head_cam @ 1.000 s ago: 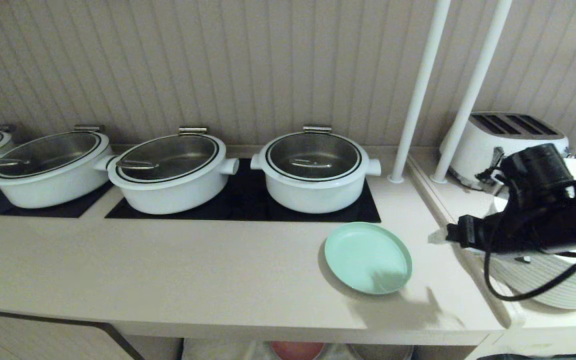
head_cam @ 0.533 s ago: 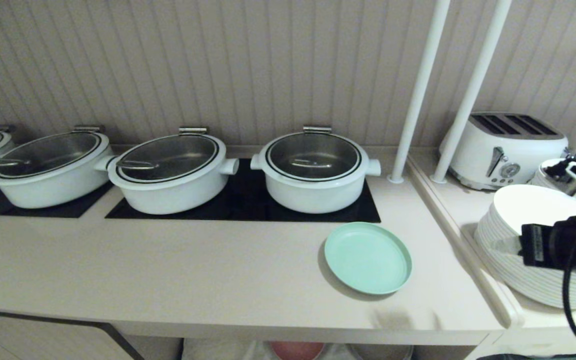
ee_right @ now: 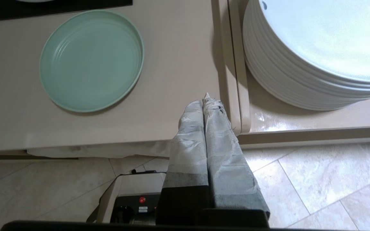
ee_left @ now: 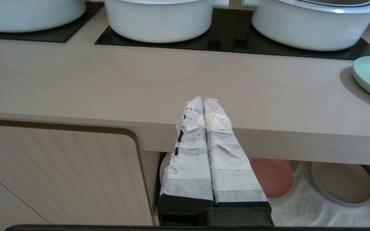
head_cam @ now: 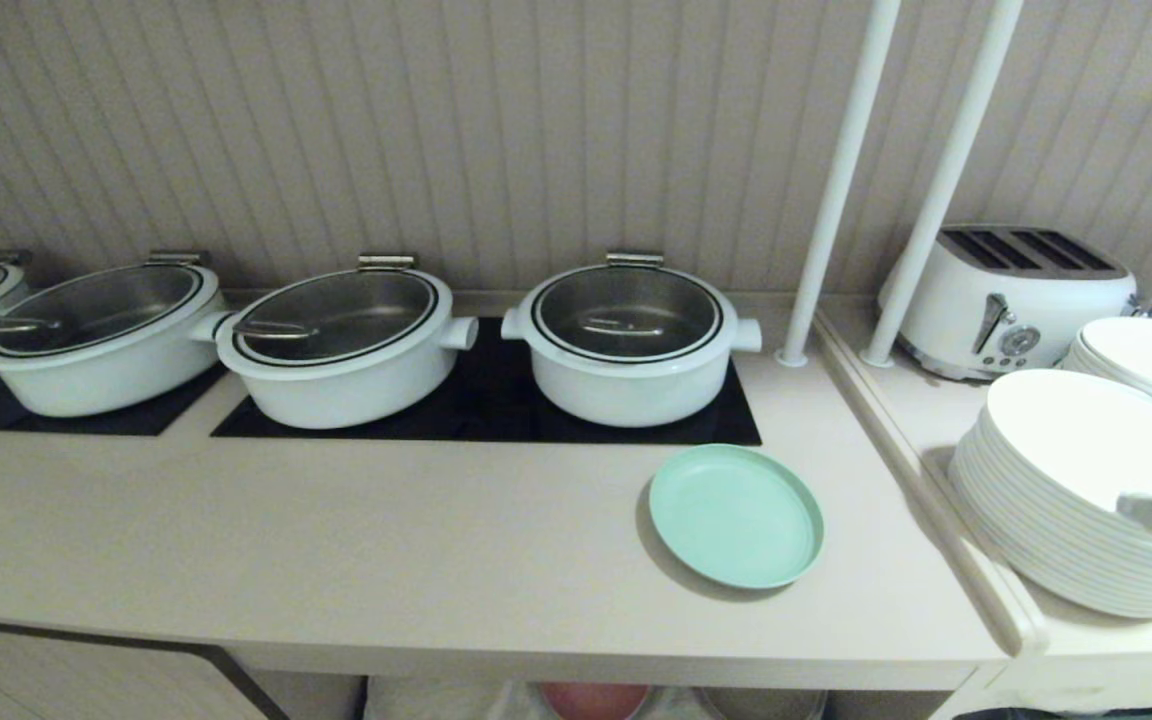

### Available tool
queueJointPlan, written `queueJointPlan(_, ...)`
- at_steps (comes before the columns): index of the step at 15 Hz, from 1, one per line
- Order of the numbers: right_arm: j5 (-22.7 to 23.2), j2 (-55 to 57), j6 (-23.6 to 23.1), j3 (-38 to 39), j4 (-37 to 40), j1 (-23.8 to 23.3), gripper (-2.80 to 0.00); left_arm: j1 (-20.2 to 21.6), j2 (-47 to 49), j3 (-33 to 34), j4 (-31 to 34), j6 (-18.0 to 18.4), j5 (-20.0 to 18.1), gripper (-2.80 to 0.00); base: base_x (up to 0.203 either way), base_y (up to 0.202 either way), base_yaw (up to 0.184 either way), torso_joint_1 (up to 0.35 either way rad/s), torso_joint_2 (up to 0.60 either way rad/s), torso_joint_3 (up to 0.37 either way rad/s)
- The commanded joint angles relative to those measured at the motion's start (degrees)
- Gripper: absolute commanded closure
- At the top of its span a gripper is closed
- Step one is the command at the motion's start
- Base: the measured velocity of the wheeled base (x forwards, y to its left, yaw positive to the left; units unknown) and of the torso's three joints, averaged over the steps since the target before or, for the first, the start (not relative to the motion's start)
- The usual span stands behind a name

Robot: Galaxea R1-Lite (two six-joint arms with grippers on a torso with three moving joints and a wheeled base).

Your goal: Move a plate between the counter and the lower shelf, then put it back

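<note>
The mint-green plate [head_cam: 736,515] lies flat on the beige counter [head_cam: 386,540], near its front right, in front of the rightmost pot. The right wrist view shows the plate [ee_right: 92,59] empty and untouched. My right gripper [ee_right: 206,101] is shut on nothing, hovering by the counter's front right corner, well apart from the plate. Only its tip [head_cam: 1148,512] shows at the head view's right edge. My left gripper [ee_left: 203,101] is shut and empty, parked in front of the counter edge [ee_left: 140,122]. Below it is the lower shelf [ee_left: 300,211], lined with white cloth.
Several white pots [head_cam: 628,340] stand on black cooktop panels. A raised ledge [head_cam: 921,470] at right carries stacked white plates [head_cam: 1066,480] and a toaster [head_cam: 1011,295]. Two white poles [head_cam: 836,180] rise behind. A pink plate [ee_left: 273,176] and a beige plate [ee_left: 342,183] lie on the lower shelf.
My right arm has pulled back to the right, off the counter and almost out of the head view, and its jaws have closed. The plate has not moved.
</note>
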Motion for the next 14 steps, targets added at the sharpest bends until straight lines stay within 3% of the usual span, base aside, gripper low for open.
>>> queueJointPlan(1,-0.1,-8.8,-0.4,7.9,-3.6,1.6,0.0,0.0,0.0,0.0,0.0,0.0,0.0,0.0,0.0,0.0,0.0,0.0,0.0,0.0)
queueJointPlan(4,0.1,-20.3,-4.7,25.3,-13.6,1.7,0.0,0.0,0.0,0.0,0.0,0.0,0.0,0.0,0.0,0.0,0.0,0.0,0.0,0.0)
queueJointPlan(6,2.1,-28.9,-7.0,36.6,-23.7,-1.1,0.0,0.0,0.0,0.0,0.0,0.0,0.0,0.0,0.0,0.0,0.0,0.0,0.0,0.0)
queueJointPlan(8,5.5,-36.1,-8.0,40.3,-27.3,-4.5,0.0,0.0,0.0,0.0,0.0,0.0,0.0,0.0,0.0,0.0,0.0,0.0,0.0,0.0)
queueJointPlan(14,8.0,-52.8,-12.4,40.8,-13.1,-10.9,0.0,0.0,0.0,0.0,0.0,0.0,0.0,0.0,0.0,0.0,0.0,0.0,0.0,0.0)
